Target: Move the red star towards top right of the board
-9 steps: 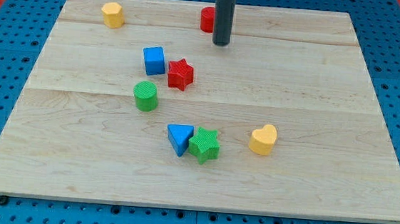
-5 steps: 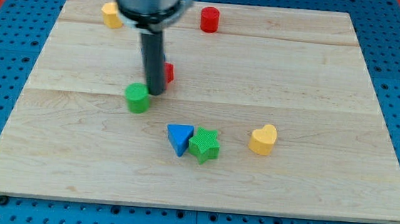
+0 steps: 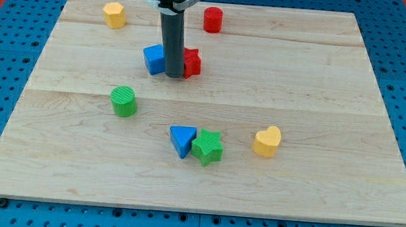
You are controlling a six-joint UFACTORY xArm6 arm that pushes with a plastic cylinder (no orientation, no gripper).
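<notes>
The red star sits on the wooden board a little left of centre in the upper half, partly hidden by my rod. My tip rests at the star's lower left edge, touching it, between it and the blue cube on the view's left. The rod rises straight up to the arm's grey-white wrist at the view's top.
A red cylinder stands near the top edge, up and right of the star. A yellow block is at the top left. A green cylinder, a blue triangle, a green star and a yellow heart lie lower down.
My tip swung from the top centre down to the star's left, then up and right. The red star moved up and slightly right. The green cylinder was knocked down-left.
</notes>
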